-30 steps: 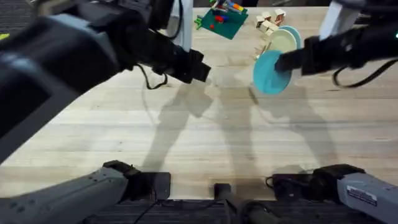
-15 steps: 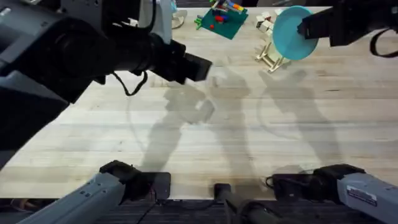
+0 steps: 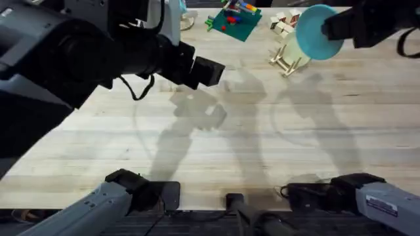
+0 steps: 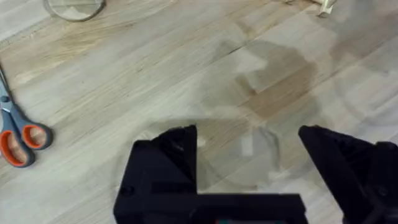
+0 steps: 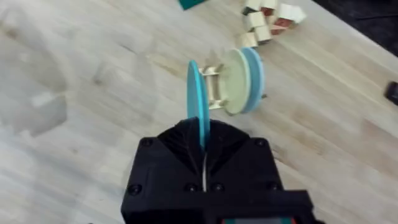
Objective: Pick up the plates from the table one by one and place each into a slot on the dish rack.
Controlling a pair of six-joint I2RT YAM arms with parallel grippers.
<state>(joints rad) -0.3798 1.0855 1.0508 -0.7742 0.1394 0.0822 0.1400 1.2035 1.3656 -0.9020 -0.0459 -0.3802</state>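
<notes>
Since a second ago, right arm has carried the cyan plate (image 3: 317, 31) up and back from mid-counter; it is now hanging over the dish rack (image 3: 287, 60) at the far right. Left arm has swung slightly, nothing in it.

Cyan plate: thin, rigid, round, probably light plastic or melamine. Smooth rim, so likely slippery under a narrow pinch. Being held at a tilt, gripped at the rim. Rim grip looks like the right place to hold it, since the plate must drop on edge between pegs.

Right end effector (image 5: 203, 144): fingers pressed tight on the plate's upper edge, plate (image 5: 197, 106) extending down and away from the pinch. Wrist view is showing the rack (image 5: 214, 87) just beyond the plate, not touching it.

Rack is already carrying a cream plate (image 5: 235, 81) upright in a slot, with a paler blue plate (image 5: 255, 71) right behind it. The open slot for the cyan one appears to be on the near side of the cream plate. Not lined up yet; tilt would jam it on a peg.

Left end effector (image 4: 249, 146): fingers spread wide, holding nothing, hovering above bare counter (image 4: 186, 68). Scissors (image 4: 15, 130) are lying well off to one side.

Loose wooden blocks (image 3: 283, 21) are sitting behind the rack.
</notes>
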